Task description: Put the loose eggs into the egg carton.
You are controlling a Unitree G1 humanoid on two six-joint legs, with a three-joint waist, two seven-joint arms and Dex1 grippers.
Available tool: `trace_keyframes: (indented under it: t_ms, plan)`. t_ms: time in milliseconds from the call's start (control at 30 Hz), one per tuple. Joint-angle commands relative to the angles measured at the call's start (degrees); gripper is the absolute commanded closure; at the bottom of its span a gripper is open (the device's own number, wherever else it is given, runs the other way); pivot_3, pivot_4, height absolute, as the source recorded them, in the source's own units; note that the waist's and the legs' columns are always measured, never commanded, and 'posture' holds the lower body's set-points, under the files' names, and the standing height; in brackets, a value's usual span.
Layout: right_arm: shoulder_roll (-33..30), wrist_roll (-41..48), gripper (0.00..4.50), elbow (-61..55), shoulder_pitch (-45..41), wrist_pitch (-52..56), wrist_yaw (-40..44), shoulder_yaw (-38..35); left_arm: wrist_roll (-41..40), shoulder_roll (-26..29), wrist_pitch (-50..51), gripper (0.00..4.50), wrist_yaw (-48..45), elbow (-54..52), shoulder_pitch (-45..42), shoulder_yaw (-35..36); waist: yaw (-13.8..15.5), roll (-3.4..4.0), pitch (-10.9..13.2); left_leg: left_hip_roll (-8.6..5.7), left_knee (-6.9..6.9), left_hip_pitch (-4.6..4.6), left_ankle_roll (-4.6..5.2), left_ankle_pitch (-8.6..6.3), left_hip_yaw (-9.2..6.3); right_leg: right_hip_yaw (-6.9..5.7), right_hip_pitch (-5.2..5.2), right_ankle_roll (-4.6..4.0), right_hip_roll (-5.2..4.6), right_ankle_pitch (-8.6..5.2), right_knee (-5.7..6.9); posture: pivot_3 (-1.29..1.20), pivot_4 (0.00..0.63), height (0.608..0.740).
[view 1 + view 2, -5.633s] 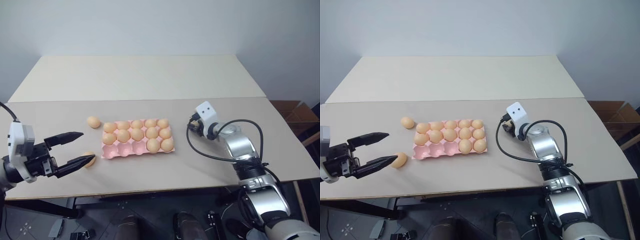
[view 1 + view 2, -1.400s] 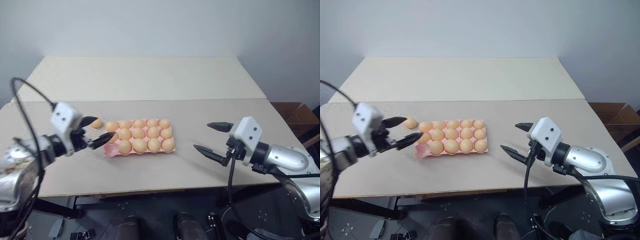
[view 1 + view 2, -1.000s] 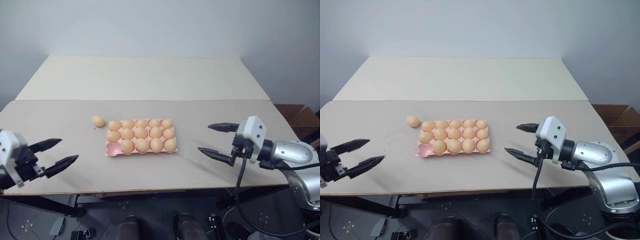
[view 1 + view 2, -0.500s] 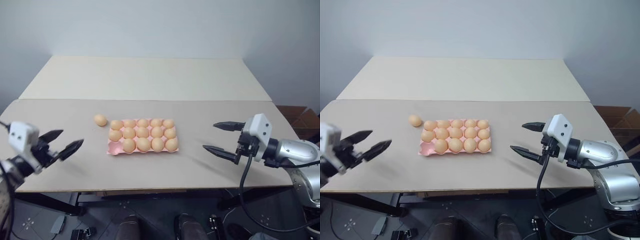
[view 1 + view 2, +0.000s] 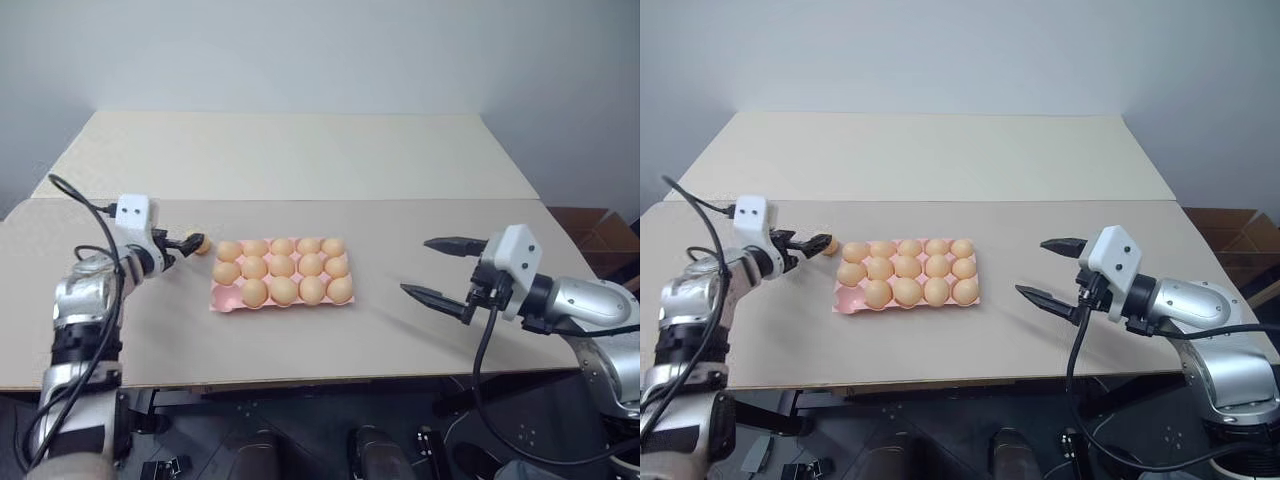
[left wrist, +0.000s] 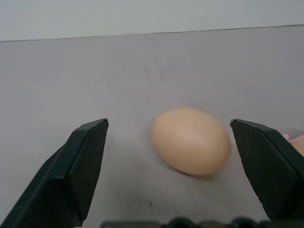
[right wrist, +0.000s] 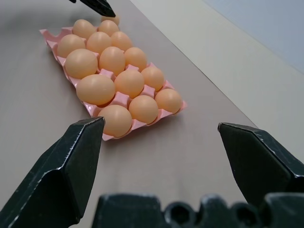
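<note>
Loose egg (image 6: 191, 140) partly hidden behind the left gripper (image 5: 183, 247) fingertips in the head views, lying on the table (image 5: 300, 160) just left of the pink egg carton (image 5: 908, 273), between spread, empty jaws, untouched, right gripper (image 5: 1047, 270) spread empty, well right of carton

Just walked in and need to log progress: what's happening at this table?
A two-armed robot is filling a pink egg carton with tan eggs. Fourteen eggs sit in its cups and one near corner cup looks empty. One loose egg lies on the table beside the carton's far left corner. The left tool is open with that egg between its fingers, not yet gripped. The right tool is open, off to the carton's right, holding nothing.
</note>
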Motion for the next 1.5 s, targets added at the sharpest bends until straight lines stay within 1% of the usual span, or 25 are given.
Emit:
trace_keyframes:
  t_ms: [33, 100, 200, 233, 367, 433, 567, 667, 767, 833, 867, 900, 933, 1033, 1133, 1267, 1500]
  plan:
    - [-0.27, 1.32, 0.0, -2.54, -0.26, -0.14, -0.45, -1.46, 2.1, -0.87, -4.37, 0.01, -1.59, 6.01, -3.11, -1.31, 0.01, 0.0, 0.0, -0.01, 0.0, 0.0, 0.0, 0.0, 0.0, 0.0, 0.0, 0.0, 0.0, 0.0, -0.01, 0.0, 0.15, 0.74]
    - [-0.29, 1.55, 0.0, -2.95, -0.12, -0.02, -0.57, -1.55, 2.79, -1.38, -4.78, 0.01, -2.52, 8.05, -3.99, -2.2, 0.0, 0.0, 0.0, -0.01, 0.0, -0.01, 0.0, 0.0, 0.0, 0.0, 0.0, 0.01, -0.01, 0.0, -0.01, 0.0, 0.15, 0.74]
    - [-0.14, 1.87, 0.0, -3.58, 0.02, -0.04, -0.91, -1.71, 3.19, -1.88, -3.7, 0.57, -3.21, 8.36, -4.38, -2.67, 0.05, 0.0, 0.0, -0.01, 0.0, -0.04, 0.0, 0.0, -0.01, -0.01, -0.01, 0.02, -0.02, 0.01, 0.0, 0.0, 0.15, 0.74]
    - [0.02, 2.05, 0.0, -3.75, -0.03, 0.05, -1.22, -1.72, 3.34, -1.93, -3.51, 0.82, -3.29, 8.28, -4.3, -2.68, 0.08, 0.0, 0.0, -0.02, 0.0, -0.03, 0.0, 0.0, -0.01, -0.02, 0.0, 0.02, -0.02, 0.01, 0.0, 0.0, 0.15, 0.74]
    - [0.37, 2.27, 0.0, -3.85, -0.21, 0.27, -1.88, -1.38, 3.7, -1.69, -4.14, 2.23, -3.65, 7.05, -3.33, -2.4, 0.15, 0.0, 0.0, -0.02, 0.04, -0.02, 0.0, 0.01, -0.02, -0.02, 0.0, 0.05, -0.02, 0.03, 0.02, 0.0, 0.15, 0.74]
    - [0.49, 2.2, 0.0, -3.94, -0.27, 0.25, -2.09, -1.14, 3.85, -1.16, -3.69, 2.88, -3.7, 4.74, -2.44, -2.28, 0.11, 0.0, 0.0, -0.02, 0.05, -0.03, -0.01, 0.01, -0.01, -0.01, 0.0, 0.07, -0.03, 0.04, 0.02, 0.0, 0.15, 0.74]
    - [0.83, 2.23, 0.0, -4.24, -0.42, 0.39, -2.65, -0.69, 3.43, 0.56, -1.09, 2.88, -3.53, -2.01, 0.71, -1.28, -0.03, 0.0, 0.0, 0.0, 0.05, -0.06, -0.01, 0.0, -0.02, -0.01, -0.02, 0.07, -0.02, 0.04, 0.01, 0.0, 0.15, 0.74]
    - [1.08, 2.41, 0.0, -4.52, -0.4, 0.47, -3.17, -0.58, 2.47, 2.5, 1.94, 2.88, -3.96, -9.59, 4.93, -0.01, -0.26, 0.0, 0.0, 0.02, 0.05, -0.05, 0.0, 0.0, -0.02, 0.0, -0.03, 0.07, -0.02, 0.04, 0.02, 0.0, 0.15, 0.74]
    - [1.07, 2.27, 0.0, -4.9, -0.09, 0.41, -3.4, -0.39, 1.22, 4.91, 7.28, 2.88, -4.44, -17.63, 9.47, 1.31, -0.33, 0.0, 0.0, 0.03, 0.05, -0.03, -0.01, 0.0, -0.02, 0.0, -0.03, 0.07, -0.03, 0.04, 0.05, 0.0, 0.15, 0.74]
    - [1.07, 2.32, 0.0, -5.12, 0.1, 0.41, -3.49, -0.36, -1.3, 5.87, 10.25, 2.88, -5.75, -22.33, 12.24, 3.51, -0.32, 0.0, 0.0, 0.03, 0.05, 0.01, -0.01, 0.0, -0.01, 0.02, -0.01, 0.07, -0.04, 0.04, 0.06, 0.0, 0.15, 0.74]
    - [1.13, 2.33, 0.0, -5.14, 0.09, 0.41, -3.59, -0.35, -2.53, 5.81, 11.58, 2.51, -5.65, -24.09, 13.03, 4.91, -0.32, 0.01, 0.0, 0.04, 0.05, 0.0, -0.01, 0.01, -0.01, 0.02, -0.02, 0.07, -0.04, 0.04, 0.07, 0.0, 0.15, 0.74]
    - [1.23, 2.35, 0.0, -5.14, 0.08, 0.4, -3.69, -0.34, -3.29, 5.49, 12.03, 2.3, -5.27, -25.19, 13.41, 5.98, -0.2, 0.01, 0.0, 0.04, 0.05, 0.01, -0.01, 0.01, -0.01, 0.01, -0.01, 0.07, -0.04, 0.04, 0.08, 0.0, 0.15, 0.74]
    - [1.29, 2.27, 0.0, -5.06, -0.08, 0.38, -3.78, -0.22, -3.41, 5.15, 12.55, 1.98, -4.34, -25.5, 13.08, 6.43, -0.03, 0.0, 0.0, 0.04, 0.05, 0.02, -0.02, 0.01, -0.01, 0.01, -0.01, 0.07, -0.05, 0.04, 0.08, 0.0, 0.15, 0.74]
    - [1.55, 1.94, 0.0, -4.47, -1.0, 0.23, -3.84, 0.38, -2.56, 3.76, 10.65, 0.98, -2.82, -23.81, 10.64, 5.36, 0.48, 0.0, 0.0, 0.03, 0.08, 0.06, -0.04, 0.03, -0.02, -0.02, 0.03, 0.06, -0.04, 0.04, 0.1, 0.0, 0.15, 0.74]
    - [1.66, 1.95, 0.0, -3.95, -1.99, 0.24, -3.75, 0.76, 0.37, 1.66, 7.02, 0.03, -0.58, -21.4, 7.48, 2.39, 0.76, 0.0, 0.0, 0.0, 0.13, 0.05, -0.06, 0.06, -0.03, -0.02, 0.06, 0.07, -0.04, 0.05, 0.09, 0.0, 0.15, 0.74]
    - [1.52, 2.11, 0.0, -3.9, -2.4, 0.37, -3.68, 0.83, 1.72, -1.53, 2.64, 0.03, 0.26, -15.01, 2.96, 0.55, 0.66, 0.0, 0.0, -0.04, 0.2, -0.02, -0.06, 0.05, -0.03, 0.01, 0.06, 0.1, -0.05, 0.09, 0.05, 0.0, 0.15, 0.74]
    - [1.38, 2.43, 0.0, -4.2, -2.92, 1.02, -3.88, 0.83, 5.84, -7.02, -6.19, 0.03, 2.29, 4.97, -7.63, -2.69, 0.56, -0.02, 0.0, -0.06, 0.21, -0.11, -0.04, 0.05, -0.04, -0.02, 0.02, 0.14, -0.03, 0.11, 0.0, 0.0, 0.15, 0.74]
